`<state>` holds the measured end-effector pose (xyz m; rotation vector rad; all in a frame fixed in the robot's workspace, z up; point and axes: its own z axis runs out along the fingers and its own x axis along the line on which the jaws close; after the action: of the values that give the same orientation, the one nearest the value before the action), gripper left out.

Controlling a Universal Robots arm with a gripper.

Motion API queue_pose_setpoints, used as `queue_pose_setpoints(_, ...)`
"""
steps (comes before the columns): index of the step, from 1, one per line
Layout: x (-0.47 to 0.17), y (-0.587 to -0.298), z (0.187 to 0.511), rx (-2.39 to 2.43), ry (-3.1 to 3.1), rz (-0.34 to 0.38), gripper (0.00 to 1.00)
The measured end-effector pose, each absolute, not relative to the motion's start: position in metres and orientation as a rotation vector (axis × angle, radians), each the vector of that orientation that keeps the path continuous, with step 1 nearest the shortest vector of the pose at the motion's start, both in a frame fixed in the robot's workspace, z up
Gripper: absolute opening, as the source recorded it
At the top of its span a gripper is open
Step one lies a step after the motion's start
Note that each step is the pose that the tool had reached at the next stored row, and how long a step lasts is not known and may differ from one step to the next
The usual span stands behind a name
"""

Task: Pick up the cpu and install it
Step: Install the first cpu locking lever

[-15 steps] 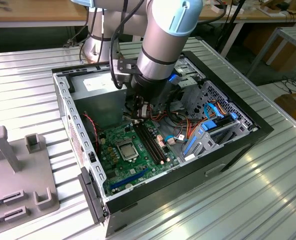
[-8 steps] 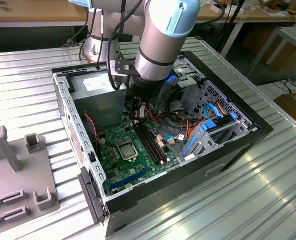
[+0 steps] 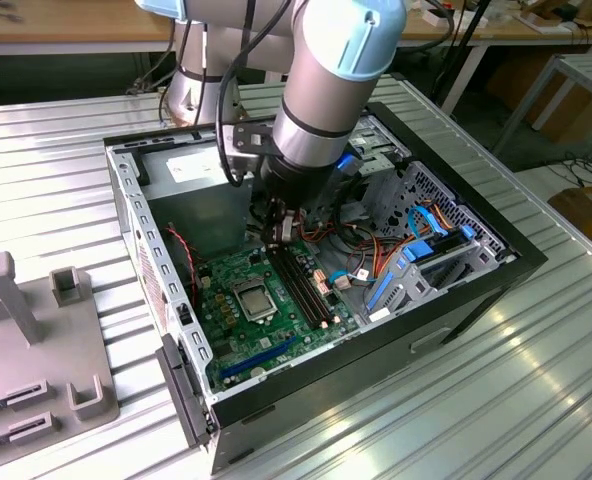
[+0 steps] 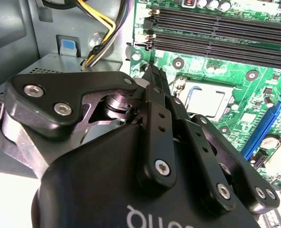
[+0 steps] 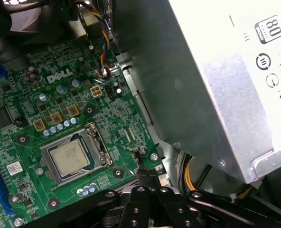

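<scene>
Black pincer closest to the lens in both wrist views, fingers pressed together to a narrow tip, nothing between them. Tip poised just above the motherboard edge, close to a screw hole, beside the grey power supply. Yellow and black wires bunched just beside the linkage, along the case wall.

CPU seated in its socket on the board, metal frame around it, near the tip but apart from it; seen too in the second wrist view, just past the fingertips. Memory slots farther beyond the socket, blue slot off to the side.

From the exterior view: arm reaching down into the open case, pincer low over the board near the power supply, CPU a little in front of it. Case lying on a ribbed metal desk. Grey fixture on the desk, well apart from the pincer, toward the exterior view's left.
</scene>
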<state>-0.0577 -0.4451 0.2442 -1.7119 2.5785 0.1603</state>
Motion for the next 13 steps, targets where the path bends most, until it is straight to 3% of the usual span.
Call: queue_pose_setpoints(13,-0.0594,-0.4526,0.2443,-1.734,2.564,0.161,0.11)
